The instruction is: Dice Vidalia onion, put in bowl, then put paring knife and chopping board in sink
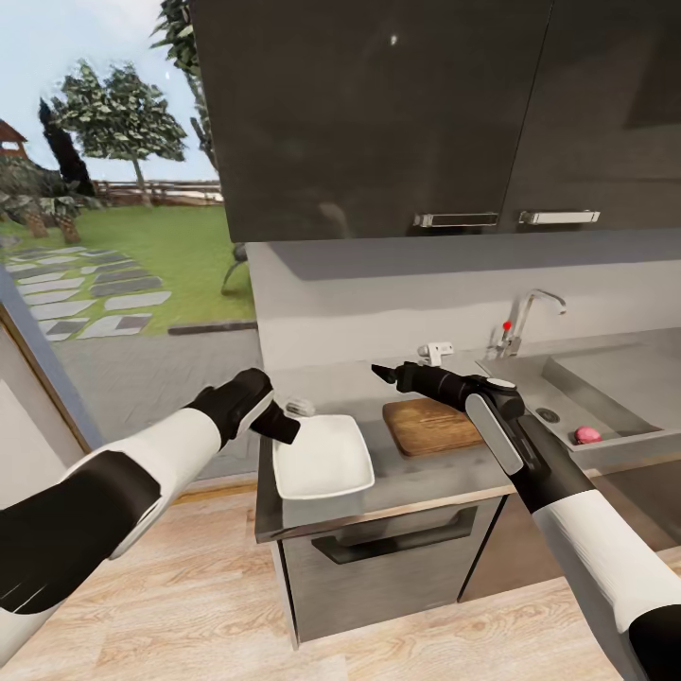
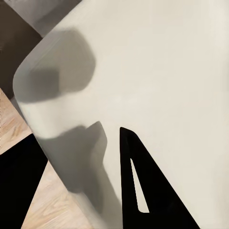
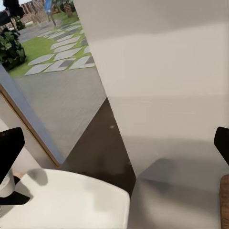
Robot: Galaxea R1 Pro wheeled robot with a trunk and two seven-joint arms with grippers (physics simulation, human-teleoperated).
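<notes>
- Bowl point(image 1: 323, 461): it is white and sits on the left end of the grey bench point(image 1: 416, 478), close to the front edge.
- Left hand point(image 1: 280, 425): it is black and rests at the bowl's back left rim. In the left wrist view, one dark finger point(image 2: 148, 186) lies over the inside of the white bowl point(image 2: 162, 71). The other finger is outside the rim, so the fingers are spread apart with the rim between them. I cannot tell if they squeeze the rim.
- Chopping board point(image 1: 432, 426): it is brown wood and lies flat on the bench, just to the right of the bowl. The right arm covers part of it.
- Right hand point(image 1: 386, 374): it hangs in the air above the back of the board and points left. In the right wrist view its two black fingers point(image 3: 9, 145) are far apart with nothing between them.
- Sink point(image 1: 605, 402): it is grey and set in the bench to the right of the board. A chrome tap point(image 1: 530, 317) with a red tip stands behind it.
- Onion point(image 1: 587, 435): a small pinkish round thing lies in the sink near its front wall.
- Knife: I cannot pick it out.
- Cabinets point(image 1: 426, 113): dark ones hang above the bench.
- Window: a big one on the left shows grass and trees.
</notes>
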